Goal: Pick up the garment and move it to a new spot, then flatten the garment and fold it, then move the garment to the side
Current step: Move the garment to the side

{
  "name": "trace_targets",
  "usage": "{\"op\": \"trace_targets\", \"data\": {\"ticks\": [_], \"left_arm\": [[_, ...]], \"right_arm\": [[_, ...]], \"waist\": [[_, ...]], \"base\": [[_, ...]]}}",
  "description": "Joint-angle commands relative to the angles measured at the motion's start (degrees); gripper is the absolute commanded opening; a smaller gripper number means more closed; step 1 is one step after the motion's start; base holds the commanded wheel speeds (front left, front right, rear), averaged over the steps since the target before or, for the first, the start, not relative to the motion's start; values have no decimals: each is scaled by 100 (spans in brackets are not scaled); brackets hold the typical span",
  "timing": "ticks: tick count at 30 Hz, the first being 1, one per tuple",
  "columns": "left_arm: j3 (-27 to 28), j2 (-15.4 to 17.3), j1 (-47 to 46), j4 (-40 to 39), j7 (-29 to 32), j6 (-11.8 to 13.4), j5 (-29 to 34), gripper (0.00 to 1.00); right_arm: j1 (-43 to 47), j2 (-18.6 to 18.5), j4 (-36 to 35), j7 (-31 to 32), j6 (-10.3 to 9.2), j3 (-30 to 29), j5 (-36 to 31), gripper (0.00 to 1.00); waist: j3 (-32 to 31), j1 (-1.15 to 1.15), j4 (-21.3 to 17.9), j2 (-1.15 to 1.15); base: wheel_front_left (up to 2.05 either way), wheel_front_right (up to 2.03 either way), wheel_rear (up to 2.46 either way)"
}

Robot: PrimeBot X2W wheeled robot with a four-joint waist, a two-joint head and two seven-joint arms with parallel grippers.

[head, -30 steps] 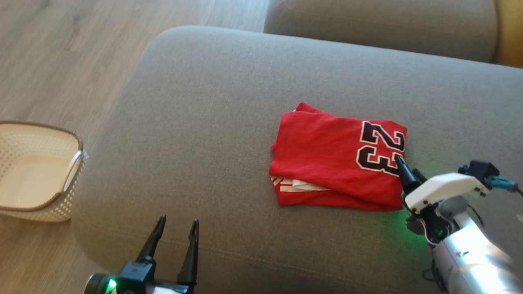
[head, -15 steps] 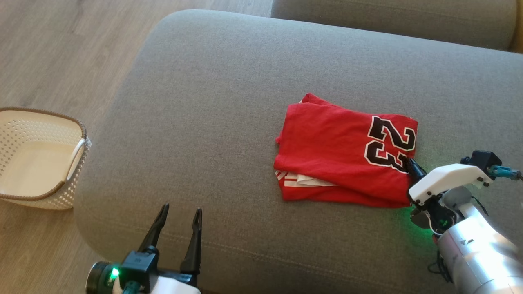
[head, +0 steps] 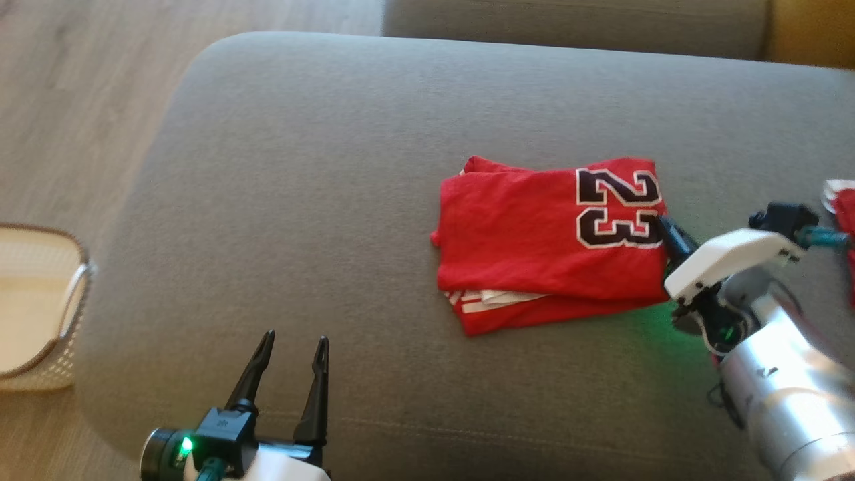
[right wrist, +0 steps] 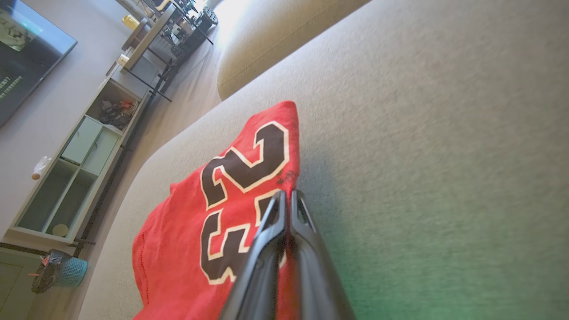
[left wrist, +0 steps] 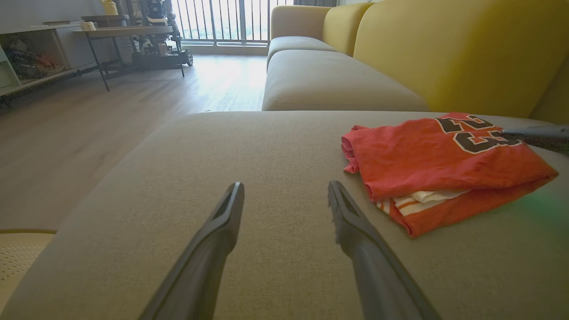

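The garment (head: 528, 240) is a red jersey with a black "23", folded into a stack on the grey sofa cushion (head: 320, 167). My right gripper (head: 660, 224) is shut on its right edge beside the number. In the right wrist view the two fingers (right wrist: 266, 249) are pinched together with red cloth (right wrist: 186, 222) between them. My left gripper (head: 290, 351) hovers open over the cushion's front left, apart from the garment. The left wrist view has its fingers (left wrist: 222, 222) spread, the garment (left wrist: 422, 151) to their right, and the right gripper's finger (left wrist: 533, 133) at its far edge.
A cream perforated basket (head: 40, 314) stands on the wooden floor to the left of the cushion. More red cloth (head: 843, 207) lies at the right edge. A second grey cushion (head: 574, 23) sits behind, with the yellow backrest (left wrist: 444, 44) to the right.
My right gripper has shut on the garment's right edge. The head camera has shifted, so the whole picture has moved. The left gripper stays open in place.
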Motion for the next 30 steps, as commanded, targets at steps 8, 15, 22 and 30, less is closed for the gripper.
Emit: {"op": "trace_targets", "data": {"ticks": [8,15,22,30], "left_arm": [[236,-48,-270,-234,-71,32,14,100],[246,-48,-379,-191,-71,-13,-105,100],[237,-48,-559,-201,-71,-46,-157,100],[243,-48,-714,-156,-71,-140,-67,100]], "right_arm": [[-594,-599,-602,152,-2,576,-185,0],[-1117,-1138,-737,181,-2,785,-472,0],[-1636,-1452,-562,138,-2,734,-780,0],[-1980,-1870,-152,-70,-2,550,-1129,0]], "waist": [[86,0,-790,0],[245,0,-1342,0],[439,0,-1715,0],[637,0,-1752,0]], "base": [[0,0,0],[0,0,0],[0,0,0],[0,0,0]]}}
